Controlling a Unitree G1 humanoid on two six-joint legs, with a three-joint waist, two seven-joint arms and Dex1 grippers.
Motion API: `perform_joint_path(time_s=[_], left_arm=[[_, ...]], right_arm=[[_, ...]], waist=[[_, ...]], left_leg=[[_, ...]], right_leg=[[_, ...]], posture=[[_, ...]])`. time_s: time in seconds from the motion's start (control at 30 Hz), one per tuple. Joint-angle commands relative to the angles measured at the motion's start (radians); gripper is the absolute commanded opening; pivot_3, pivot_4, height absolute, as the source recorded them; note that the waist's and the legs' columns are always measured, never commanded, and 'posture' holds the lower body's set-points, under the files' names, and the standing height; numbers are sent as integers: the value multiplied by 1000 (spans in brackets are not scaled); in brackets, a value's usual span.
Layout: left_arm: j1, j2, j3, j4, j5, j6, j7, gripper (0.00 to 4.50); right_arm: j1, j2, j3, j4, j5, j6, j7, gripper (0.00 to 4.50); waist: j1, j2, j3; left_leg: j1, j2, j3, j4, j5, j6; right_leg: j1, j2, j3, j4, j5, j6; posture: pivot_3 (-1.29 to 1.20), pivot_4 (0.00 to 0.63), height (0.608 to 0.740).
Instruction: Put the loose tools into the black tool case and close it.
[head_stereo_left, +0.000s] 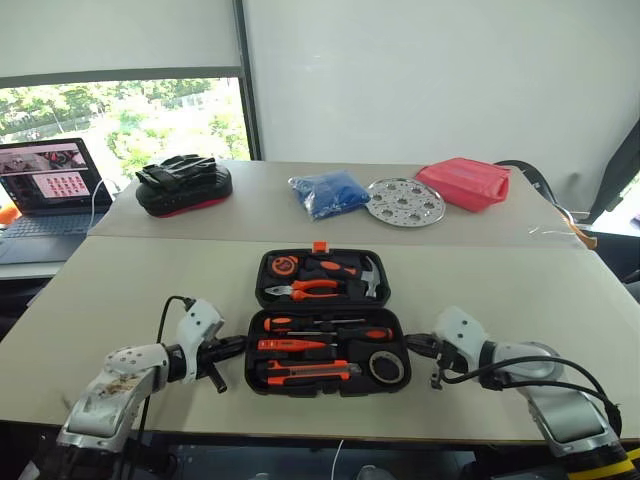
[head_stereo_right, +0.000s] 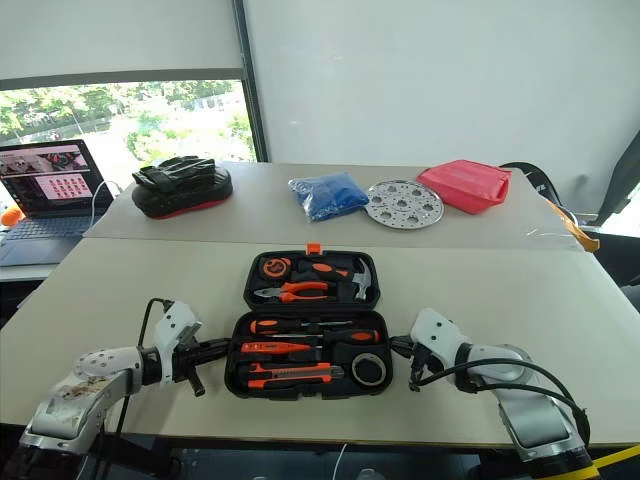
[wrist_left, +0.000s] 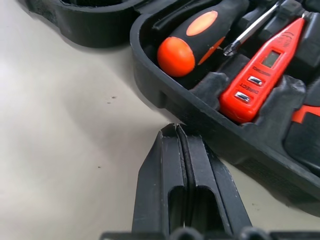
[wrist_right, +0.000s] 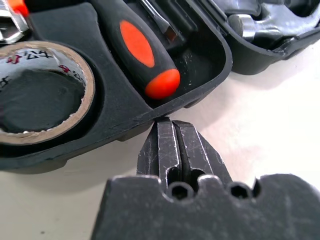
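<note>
My black moulded-plastic tool case (head_stereo_left: 325, 322) lay open on the beige worktop (head_stereo_left: 500, 290), holding orange-handled screwdrivers (head_stereo_left: 330, 328), orange tester (head_stereo_left: 292, 345), utility knife (head_stereo_left: 305, 373), grey tape roll (head_stereo_left: 386, 367); left claw (head_stereo_left: 236, 347) and right claw (head_stereo_left: 412, 346) clenched empty beside it.

head pair overhead, wrist views close

Left end effector (wrist_left: 177, 131) closed; right end effector (wrist_right: 172, 122) closed; both angled inward.

Silver-grey arms with black cables end in black claws (head_stereo_left: 232, 347).
</note>
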Motion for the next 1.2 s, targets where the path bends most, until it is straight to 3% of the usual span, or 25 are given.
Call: perform_joint_path(time_s=[0.03, 0.23, 0.4, 0.5, 0.57, 0.7, 0.77, 0.83, 0.97, 1.2], left_arm=[[-32, 0, -7, -8, -5, -25, -11, 87], [-54, 2, -14, 28, 9, -35, -20, 87], [-65, 52, 44, 63, -25, 26, -34, 87], [-108, 97, 106, 54, -108, 147, -57, 755], [-154, 126, 112, 52, -154, 251, -70, 1547], [-320, 185, 47, 89, -176, 490, -45, 2823], [-425, 159, 21, 161, -159, 546, -4, 3476], [-514, 115, 12, 237, -144, 576, 48, 3544], [-656, 30, -23, 377, -98, 613, 138, 3544], [-747, -37, -77, 498, -44, 613, 185, 3544]], right_arm=[[-23, 19, 28, -95, 58, 30, 28, 0], [-11, 2, 35, -132, 62, 94, 34, 0], [-16, -35, -58, -179, 170, 169, 76, 0], [-82, -99, -133, -186, 287, 290, 132, 742], [-151, -117, -152, -178, 354, 406, 121, 1518], [-310, -135, -119, -104, 414, 607, 91, 2776], [-427, -136, -54, -28, 383, 747, 37, 3485], [-523, -119, -11, 47, 383, 873, 9, 4205], [-700, -9, 5, 250, 376, 1041, -80, 4205], [-813, 70, 55, 466, 297, 1071, -175, 4205]], waist=[[-1, 0, 0], [1, 0, 0], [-2, 0, 0], [-4, -1, 1], [-4, -2, 1], [2, -3, 2], [2, -4, 2], [4, -4, 2], [1, -4, 2], [0, -4, 2]], left_leg=[[0, 0, 0, 0, 0, 0], [0, 0, 0, 0, 0, 0], [0, 0, 0, 0, 0, 0], [-1, 0, 0, 0, 0, 0], [0, 0, 0, 1, 0, 0], [0, 0, -2, 1, 0, 0], [-1, 0, -2, 1, 0, 0], [-1, -1, -1, 1, 1, 0], [-3, -1, -2, 1, 1, 0], [-9, -1, -2, 0, 1, 0]], right_leg=[[0, 0, 0, 0, 0, 0], [0, 0, 0, 0, 0, 0], [0, 0, 0, 0, 0, 0], [-1, 0, 0, 0, 0, 0], [-1, 0, 0, 1, 0, 0], [1, 0, -2, 1, 0, 0], [0, 1, -2, 0, 0, 0], [0, 0, -1, 0, 0, 0], [-2, 0, -2, 0, 0, 0], [-7, -1, -2, 2, 1, -1]], posture=[[0, 150, 740], [0, 150, 740], [0, 150, 740], [0, 150, 740], [0, 150, 740], [0, 150, 740], [0, 150, 740], [0, 150, 740], [0, 150, 740], [0, 150, 740]])
